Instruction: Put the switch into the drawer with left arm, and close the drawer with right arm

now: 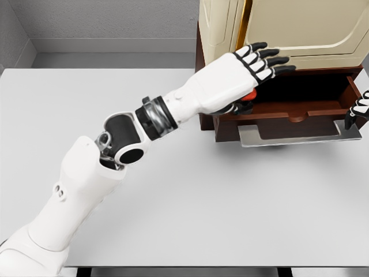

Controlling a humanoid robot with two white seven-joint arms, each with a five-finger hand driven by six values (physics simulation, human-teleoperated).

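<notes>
my left white five-finger hand [245, 75] reaches over left end of open dark-brown wooden drawer [305, 109], black-tipped fingers extended flat, pointing right. small red switch [248, 95] peeks from under palm, at drawer's left front corner; thumb side seems pinched on it, grip mostly hidden. switch sits directly below hand, above drawer cavity, so release drops it in. drawer long axis runs left-right; flat grey metal handle plate [294, 134] juts forward. right hand [358, 109] waits at drawer's right end, fingers unclear. cream glossy cabinet [288, 29] above.
</notes>
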